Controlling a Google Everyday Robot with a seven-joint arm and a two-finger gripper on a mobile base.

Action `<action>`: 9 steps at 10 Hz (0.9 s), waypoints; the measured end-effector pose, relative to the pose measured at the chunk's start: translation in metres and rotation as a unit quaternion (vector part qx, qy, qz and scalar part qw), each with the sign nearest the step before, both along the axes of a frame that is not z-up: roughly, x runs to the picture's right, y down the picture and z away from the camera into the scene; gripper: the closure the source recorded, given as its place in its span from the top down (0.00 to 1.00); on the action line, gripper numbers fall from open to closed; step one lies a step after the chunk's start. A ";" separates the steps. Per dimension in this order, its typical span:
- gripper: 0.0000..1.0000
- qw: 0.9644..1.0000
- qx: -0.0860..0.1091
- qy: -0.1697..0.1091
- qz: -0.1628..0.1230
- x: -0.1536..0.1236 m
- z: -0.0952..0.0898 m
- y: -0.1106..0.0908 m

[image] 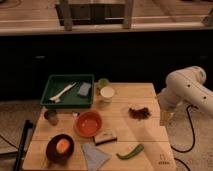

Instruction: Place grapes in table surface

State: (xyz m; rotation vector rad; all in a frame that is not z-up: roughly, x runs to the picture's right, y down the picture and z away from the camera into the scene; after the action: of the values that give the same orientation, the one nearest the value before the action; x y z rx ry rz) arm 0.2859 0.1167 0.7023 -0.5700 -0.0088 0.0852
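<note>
The grapes (139, 113), a small dark reddish-purple bunch, lie on the light wooden table surface (131, 91) near its right side. My gripper (165, 118) hangs from the white arm (187, 90) just right of the grapes, at the table's right edge, high over the wood. It is apart from the grapes, with a small gap of tabletop between them.
A green tray (67, 76) with a white utensil and a blue block sits at the back left. A white cup (107, 94), green cup (103, 82), orange bowl (88, 123), dark bowl (60, 148), green vegetable (130, 151), blue cloth (95, 155) and small block (105, 137) stand left of the grapes.
</note>
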 end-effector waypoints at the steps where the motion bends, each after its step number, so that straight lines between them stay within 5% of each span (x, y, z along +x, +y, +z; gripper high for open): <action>1: 0.80 1.000 0.000 0.000 0.000 0.000 0.000 0.000; 5: 0.80 1.000 0.000 0.000 0.000 0.000 0.000 0.000; 9: 0.80 0.998 0.004 -0.011 -0.060 -0.004 0.030 -0.009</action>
State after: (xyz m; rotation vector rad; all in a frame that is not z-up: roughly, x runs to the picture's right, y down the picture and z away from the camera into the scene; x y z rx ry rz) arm 0.2815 0.1077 0.7325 -0.5627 0.0043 -0.0372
